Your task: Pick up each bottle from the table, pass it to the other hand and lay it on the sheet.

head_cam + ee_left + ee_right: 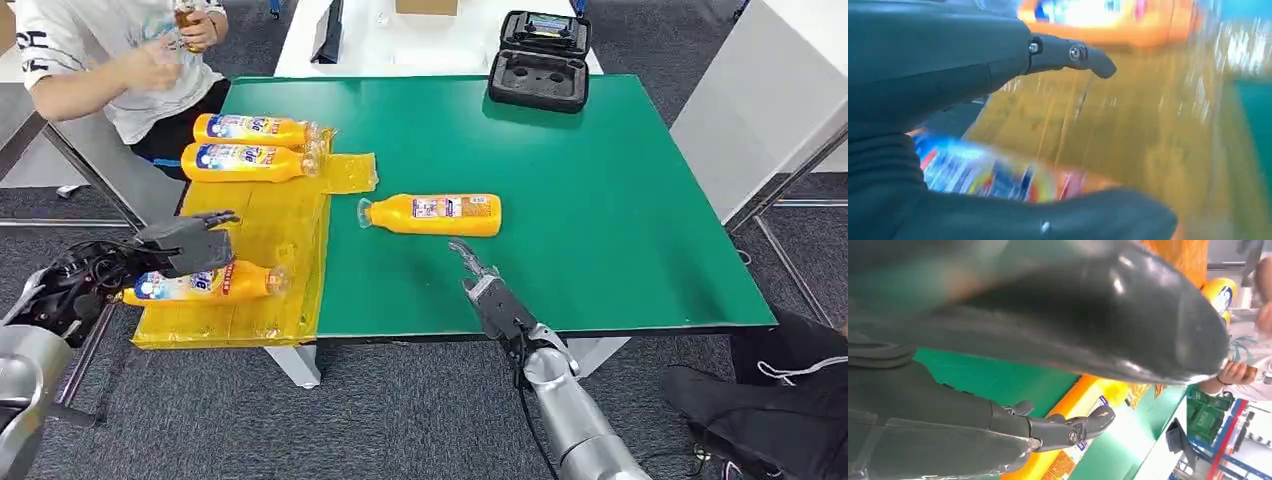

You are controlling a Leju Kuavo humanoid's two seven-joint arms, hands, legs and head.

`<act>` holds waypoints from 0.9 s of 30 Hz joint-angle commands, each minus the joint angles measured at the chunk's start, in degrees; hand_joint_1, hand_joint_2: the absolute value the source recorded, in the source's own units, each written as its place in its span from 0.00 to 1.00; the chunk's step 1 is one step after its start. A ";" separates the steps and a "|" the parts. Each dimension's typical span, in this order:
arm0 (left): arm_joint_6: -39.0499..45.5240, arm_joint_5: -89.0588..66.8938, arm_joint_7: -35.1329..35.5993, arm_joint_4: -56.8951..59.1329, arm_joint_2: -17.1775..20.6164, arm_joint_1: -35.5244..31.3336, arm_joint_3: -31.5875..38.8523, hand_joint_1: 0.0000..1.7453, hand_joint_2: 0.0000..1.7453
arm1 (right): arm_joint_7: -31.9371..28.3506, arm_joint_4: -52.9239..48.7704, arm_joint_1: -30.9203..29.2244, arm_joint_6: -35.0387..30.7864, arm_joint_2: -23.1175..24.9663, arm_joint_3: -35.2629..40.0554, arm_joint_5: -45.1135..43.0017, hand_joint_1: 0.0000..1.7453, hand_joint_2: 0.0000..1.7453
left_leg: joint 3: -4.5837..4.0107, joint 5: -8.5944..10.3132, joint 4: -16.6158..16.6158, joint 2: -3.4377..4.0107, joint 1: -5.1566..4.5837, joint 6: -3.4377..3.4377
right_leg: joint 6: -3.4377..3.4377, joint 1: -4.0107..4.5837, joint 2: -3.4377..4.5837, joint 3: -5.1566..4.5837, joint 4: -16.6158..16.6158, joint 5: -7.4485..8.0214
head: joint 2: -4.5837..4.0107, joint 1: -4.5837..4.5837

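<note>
While its fingers are spread wide and grasping nothing, the robot's right hand (pixel 478 280) reaches over the table's (pixel 620 200) near edge toward the one bottle (pixel 432 214) left on the green surface, which lies on its side near the middle, cap pointing at the yellow sheet (pixel 270 225); the approach suggests this bottle is the next pick, to be passed across afterward. At the table's left edge, the left hand (pixel 185 244) is over the blue end of a second bottle (pixel 205 284) lying flat on the sheet's near part, the thumb and fingers spread open above the label in the blurred wrist view, having let go; the position fits a bottle just laid down. Two more bottles (pixel 250 146) lie side by side at the sheet's far end, caps toward the green, apparently finished work. Beyond the far left corner a seated person (pixel 120 60) holds something small, and an open black case (pixel 540 62) sits on the far edge.
</note>
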 commanded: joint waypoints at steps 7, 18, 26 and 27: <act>18.75 26.76 -11.69 -31.95 -15.98 20.31 19.01 0.00 1.00 | 3.49 5.00 -10.45 -3.87 -1.27 3.57 5.23 0.00 0.00 | 0.03 -0.09 0.07 0.22 -0.16 -0.05 | 0.00 -0.16 0.19 0.03 0.03 0.02 | 0.00 0.00; 24.18 32.96 -17.15 -30.74 -19.74 24.36 17.87 0.00 1.00 | 7.22 19.32 -21.89 -7.30 -3.14 5.22 7.45 0.00 1.00 | -0.04 0.04 0.03 0.08 -0.21 0.02 | 0.05 -0.17 0.06 -0.05 0.02 0.08 | 0.00 0.00; 24.98 31.81 -17.10 -28.71 -20.18 24.05 16.61 0.00 1.00 | 9.12 25.10 -25.88 -8.36 -4.36 5.89 8.10 0.00 1.00 | -0.03 0.03 0.07 0.11 -0.14 0.00 | 0.04 -0.12 0.08 -0.01 0.04 0.08 | 0.00 0.00; 24.89 31.96 -17.24 -27.84 -20.33 23.82 16.32 0.00 1.00 | 8.92 25.81 -26.02 -8.23 -4.76 5.48 7.60 0.00 1.00 | -0.04 0.05 0.06 0.07 -0.16 0.02 | 0.05 -0.14 0.04 -0.01 0.05 0.08 | 0.00 -0.02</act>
